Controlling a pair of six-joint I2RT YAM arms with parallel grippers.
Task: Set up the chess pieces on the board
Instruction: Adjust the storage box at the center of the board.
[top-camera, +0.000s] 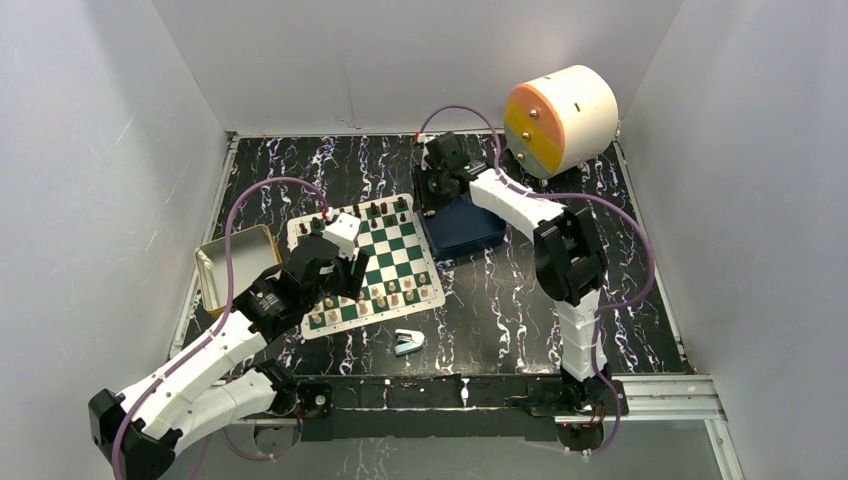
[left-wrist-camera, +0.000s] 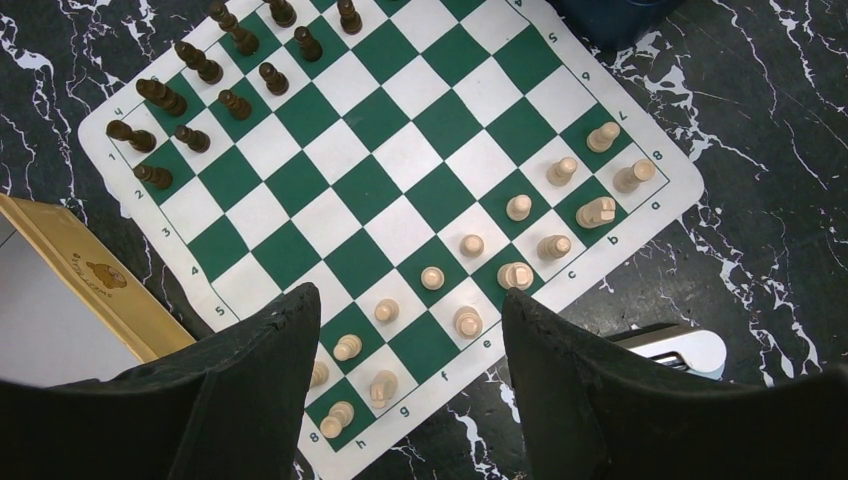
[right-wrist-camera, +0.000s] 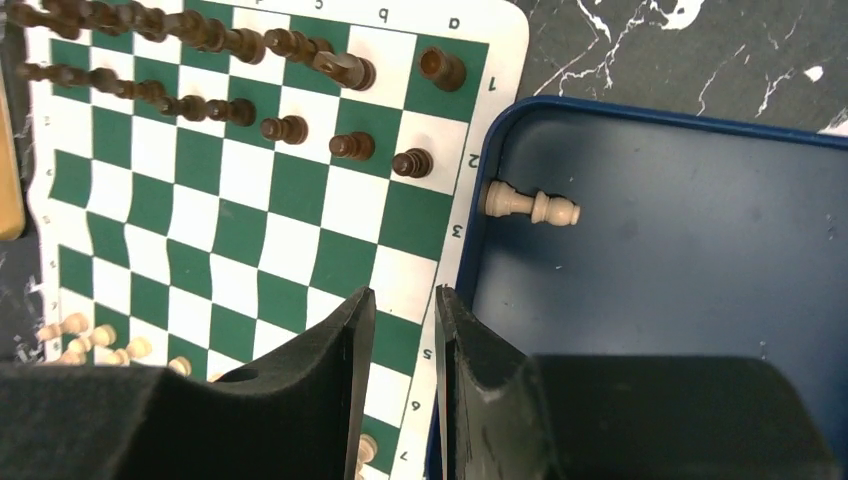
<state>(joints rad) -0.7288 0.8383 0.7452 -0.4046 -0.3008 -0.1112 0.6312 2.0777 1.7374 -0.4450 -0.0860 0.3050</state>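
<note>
Soft, even white light filled every view, casting only faint shadows. The black padded left-gripper fingers (left-wrist-camera: 240, 400) and right-gripper fingers (right-wrist-camera: 300, 400) loomed dark and slightly soft in the foreground. The thin green-and-white checkered mat (left-wrist-camera: 395, 215) beyond their tips showed crisp, its lines wavy left of the right-gripper fingers.

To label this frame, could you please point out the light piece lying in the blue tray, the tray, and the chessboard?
light piece (right-wrist-camera: 530, 206), right wrist view, middle of its stem.
blue tray (right-wrist-camera: 680, 280), right wrist view, bare floor.
chessboard (left-wrist-camera: 372, 190), left wrist view, bare central square.
</note>
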